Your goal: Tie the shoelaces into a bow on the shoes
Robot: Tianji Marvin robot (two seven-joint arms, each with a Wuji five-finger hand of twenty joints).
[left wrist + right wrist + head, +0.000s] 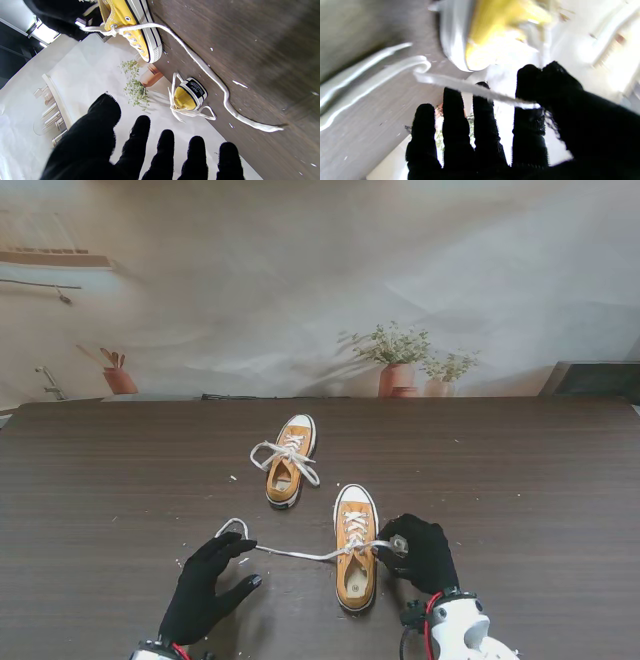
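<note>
The near yellow shoe (356, 565) (132, 27) (490, 32) lies between my hands, toe pointing away from me. One white lace (295, 553) (215, 82) runs from its eyelets leftward across the table and curls past my left hand (205, 588) (140, 150), which is open with fingers spread, fingertips beside the lace but not gripping it. My right hand (420, 552) (520, 130) sits against the shoe's right side, thumb and forefinger pinched on the other lace (470, 87), pulled taut. The second yellow shoe (290, 462) (190, 93) lies farther away, its laces loose in loops.
The dark wood table (520, 480) carries small white specks around the shoes. A printed backdrop with potted plants (398, 365) stands along the far edge. A dark object (598, 380) sits at the back right corner.
</note>
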